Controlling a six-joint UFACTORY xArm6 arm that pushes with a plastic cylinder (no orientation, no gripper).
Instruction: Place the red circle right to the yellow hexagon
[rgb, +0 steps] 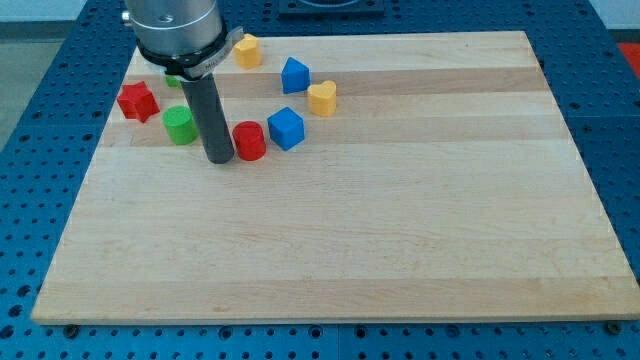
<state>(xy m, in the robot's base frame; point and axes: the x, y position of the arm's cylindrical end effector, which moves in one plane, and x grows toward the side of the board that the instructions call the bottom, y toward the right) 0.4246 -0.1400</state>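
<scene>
The red circle (250, 141) stands on the wooden board (400, 230) in the upper left part. The yellow hexagon (247, 50) sits near the board's top edge, straight above the red circle in the view, well apart from it. My tip (220, 159) is right against the red circle's left side, between it and the green circle (180, 125). A blue cube (286, 128) stands close to the red circle's right side.
A second blue block (295, 75) and a yellow heart (322, 98) lie to the right of the red circle and the hexagon. A red star (138, 101) is at the far left. A second green block (174, 79) is mostly hidden behind the rod.
</scene>
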